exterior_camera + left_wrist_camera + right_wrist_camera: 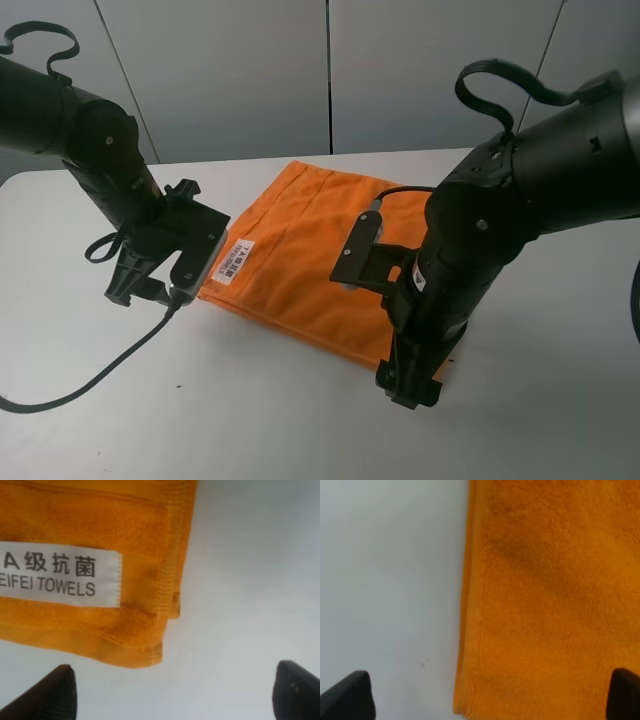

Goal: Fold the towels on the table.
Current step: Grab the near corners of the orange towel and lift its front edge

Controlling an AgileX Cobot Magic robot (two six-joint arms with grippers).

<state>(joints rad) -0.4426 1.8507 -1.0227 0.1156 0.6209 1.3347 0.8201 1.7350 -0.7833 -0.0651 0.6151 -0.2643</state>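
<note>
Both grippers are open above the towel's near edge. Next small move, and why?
Probably lower both grippers and pinch the near corners. The left gripper and right gripper are open and empty, each poised over a corner of the towel, which lies flat on the table.

- The left arm (90,140), at 9 o'clock in the high view, is matte black, with rounded joint housings dotted by small screws.
- A thin cable loop (40,38), also black, arches over it toward 12 o'clock, and a trailing cable (100,377) leaves its wrist toward 7 o'clock.
- The right arm (540,180), at 3 o'clock, is black and looks bulkier. It carries a thicker cable loop (505,80) on top and a small pale sticker (417,278) near the wrist.
- A flat black bracket (358,250) with bright screws juts from it toward 9 o'clock.
- The left gripper (175,695) has black, finely ribbed fingertips (52,695); those of the right gripper (485,697) look plain black.
</note>
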